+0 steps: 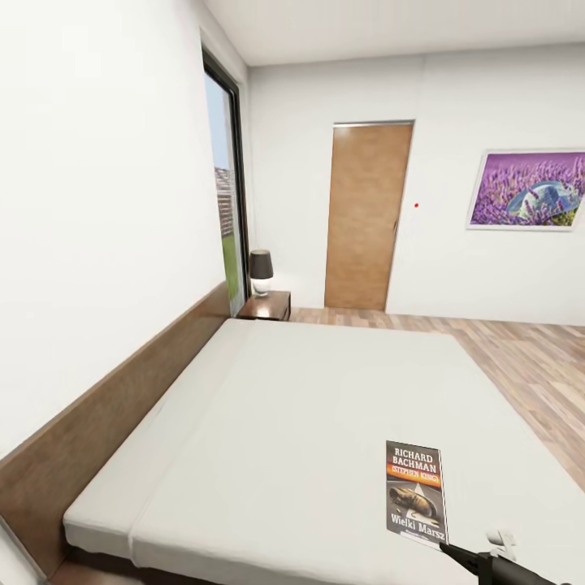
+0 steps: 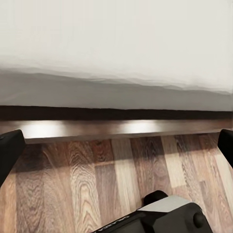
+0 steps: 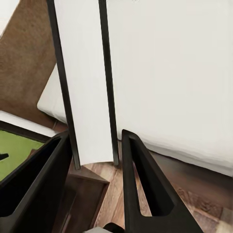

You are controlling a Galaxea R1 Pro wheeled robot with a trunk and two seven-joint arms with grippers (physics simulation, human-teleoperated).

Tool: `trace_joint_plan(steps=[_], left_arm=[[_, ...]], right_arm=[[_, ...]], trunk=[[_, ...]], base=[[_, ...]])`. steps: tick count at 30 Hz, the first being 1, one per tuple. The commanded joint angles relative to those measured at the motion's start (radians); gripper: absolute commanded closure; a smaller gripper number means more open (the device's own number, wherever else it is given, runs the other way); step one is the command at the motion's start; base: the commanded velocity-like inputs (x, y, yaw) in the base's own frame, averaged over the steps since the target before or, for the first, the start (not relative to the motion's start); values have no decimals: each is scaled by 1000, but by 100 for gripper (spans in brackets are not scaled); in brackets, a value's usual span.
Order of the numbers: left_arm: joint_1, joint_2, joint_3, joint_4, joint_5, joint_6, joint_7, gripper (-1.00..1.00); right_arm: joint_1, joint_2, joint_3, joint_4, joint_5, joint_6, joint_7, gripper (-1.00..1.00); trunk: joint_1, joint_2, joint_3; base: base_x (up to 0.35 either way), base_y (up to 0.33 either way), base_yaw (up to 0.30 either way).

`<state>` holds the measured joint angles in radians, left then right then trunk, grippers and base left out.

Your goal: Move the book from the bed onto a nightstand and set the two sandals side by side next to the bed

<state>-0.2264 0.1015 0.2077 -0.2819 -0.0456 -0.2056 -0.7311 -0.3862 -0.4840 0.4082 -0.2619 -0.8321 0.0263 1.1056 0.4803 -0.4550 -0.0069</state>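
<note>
White-walled bedroom [image 1: 97, 162]: one bed [image 1: 325, 406], one book [image 1: 416, 491] between right pincer's [image 3: 94, 160] fingers, left pincer [image 2: 116, 145] spread.

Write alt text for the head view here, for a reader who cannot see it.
A paperback book is held upright above the close edge of a large off-white bed, by the tip of the right gripper. Beyond the bed's far end stand a dark nightstand carrying a black-shaded lamp, a brown door and a lavender picture.
</note>
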Motion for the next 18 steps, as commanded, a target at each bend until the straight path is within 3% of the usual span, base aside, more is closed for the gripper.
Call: trace_joint_plan(steps=[1,8,18], left_arm=[[-1,0,6,1,-5,-5,-4,-100],[-1,0,6,1,-5,-5,-4,-100],[-1,0,6,1,-5,-5,-4,-100]], right_arm=[[-1,-1,8,0,-10,3,2,100],[-1,-1,8,0,-10,4,5,100],[-1,-1,8,0,-10,4,4,100]], trunk=[[0,-1,0],[0,-1,1],[0,-1,1]], base=[[0,0,0],[0,0,27],[0,0,257]])
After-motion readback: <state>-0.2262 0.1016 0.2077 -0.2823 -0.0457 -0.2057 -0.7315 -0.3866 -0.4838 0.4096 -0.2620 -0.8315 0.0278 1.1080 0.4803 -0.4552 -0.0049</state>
